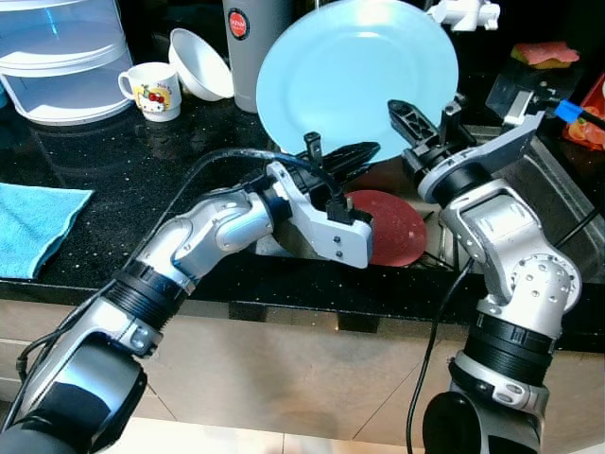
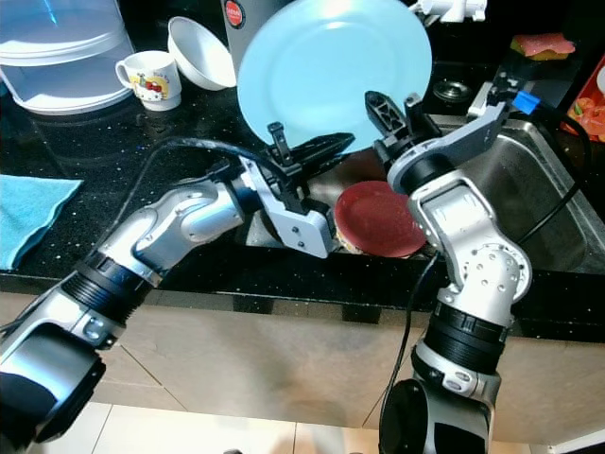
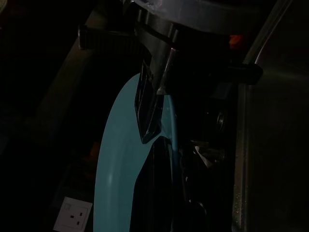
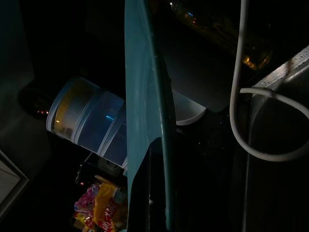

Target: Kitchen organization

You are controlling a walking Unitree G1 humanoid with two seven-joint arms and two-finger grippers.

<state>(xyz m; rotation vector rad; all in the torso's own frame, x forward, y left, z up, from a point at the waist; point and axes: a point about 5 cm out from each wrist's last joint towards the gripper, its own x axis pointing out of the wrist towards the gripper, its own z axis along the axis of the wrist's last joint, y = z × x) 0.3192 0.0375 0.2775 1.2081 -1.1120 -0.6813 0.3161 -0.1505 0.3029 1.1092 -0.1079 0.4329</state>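
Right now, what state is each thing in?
Blue plate: upright, held on edge by both grippers.
Left gripper: shut on plate's lower rim.
Right gripper: shut on plate's rim.
Red plate: lying flat.
Mug: upright.
White bowl: tilted on its side.

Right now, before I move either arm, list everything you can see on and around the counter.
Round light blue plate: 1, held upright over the counter, both grippers on its lower edge.
Dark red plate: 1, lying by the sink edge.
White bowl: 1, tilted, counter back.
White cartoon-print mug: 1, beside the bowl.
Clear stacked plastic container: 1, far left.
Blue cloth: 1, left counter edge.
Grey canister: 1, behind the plate.
Steel sink: 1, right.
Left gripper: on the plate.
Right gripper: on the plate.
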